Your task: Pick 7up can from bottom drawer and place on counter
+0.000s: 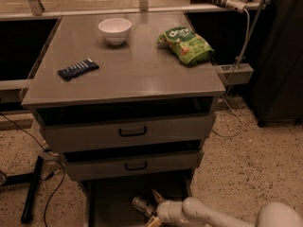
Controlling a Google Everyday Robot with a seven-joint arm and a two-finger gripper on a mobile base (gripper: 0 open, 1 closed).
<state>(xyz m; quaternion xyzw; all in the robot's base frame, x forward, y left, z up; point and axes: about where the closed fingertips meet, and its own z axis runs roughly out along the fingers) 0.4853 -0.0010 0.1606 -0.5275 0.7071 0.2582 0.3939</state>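
Down at the bottom edge of the camera view, the bottom drawer (113,200) stands pulled out beneath 2 shallower drawers (132,132) with black handles. The 7up can (141,205) lies on its side on the drawer's dark floor, towards the right half. The robot's 1 white arm (208,214) reaches in from the lower right, and its hand (152,209) sits just beside the can, on the can's right. The hand looks released: its 2 tan fingers (156,196) are spread, 1 angled up past the can's right end and the other low at the frame's edge, and they do not appear to clasp anything. The can therefore lies to the left of the hand, close to the gap between the fingers, perhaps touching; which cannot be told. Its long axis seems to run from back-left to front-right, roughly in line with the hand's reach, so the fingers would probably close across its round sides if the hand slid a little further left. Above, the grey tabletop (132,70) carries a white bowl (115,30) at the back, a green snack bag (186,45) at back right and a dark blue packet (78,69) at left, with bare surface along the front.
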